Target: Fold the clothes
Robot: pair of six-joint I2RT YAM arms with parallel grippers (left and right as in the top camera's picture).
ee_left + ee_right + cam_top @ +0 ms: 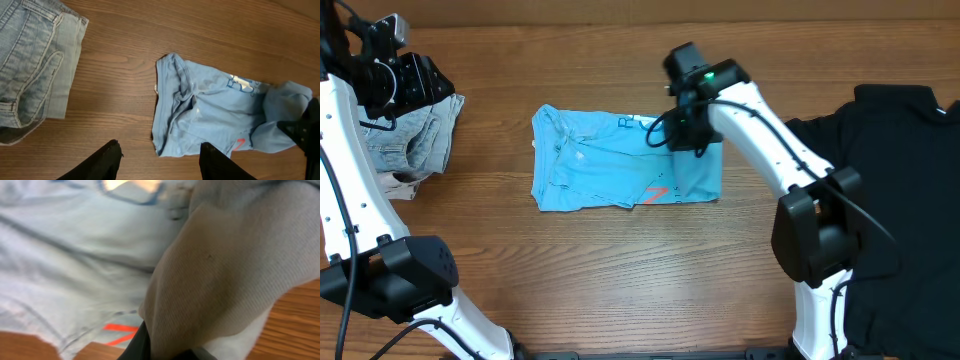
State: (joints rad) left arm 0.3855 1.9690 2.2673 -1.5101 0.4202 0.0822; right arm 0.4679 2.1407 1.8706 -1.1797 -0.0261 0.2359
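The sky-blue T-shirt [610,165] lies partly folded in the middle of the table, with blue and red print showing. It also shows in the left wrist view [215,110] and fills the right wrist view [75,255]. My right gripper [688,135] is at the shirt's right end, shut on a fold of its cloth [220,265] and holding it off the table. My left gripper [160,157] is open and empty, high over the table's left side, above the pale denim piece [415,140], which shows in the left wrist view [30,65]. The black T-shirt [890,170] lies at the right.
An off-white piece [395,185] peeks out under the denim at the left. Bare wooden table [620,270] lies in front of the blue shirt. The black shirt covers the right edge, under the right arm's base.
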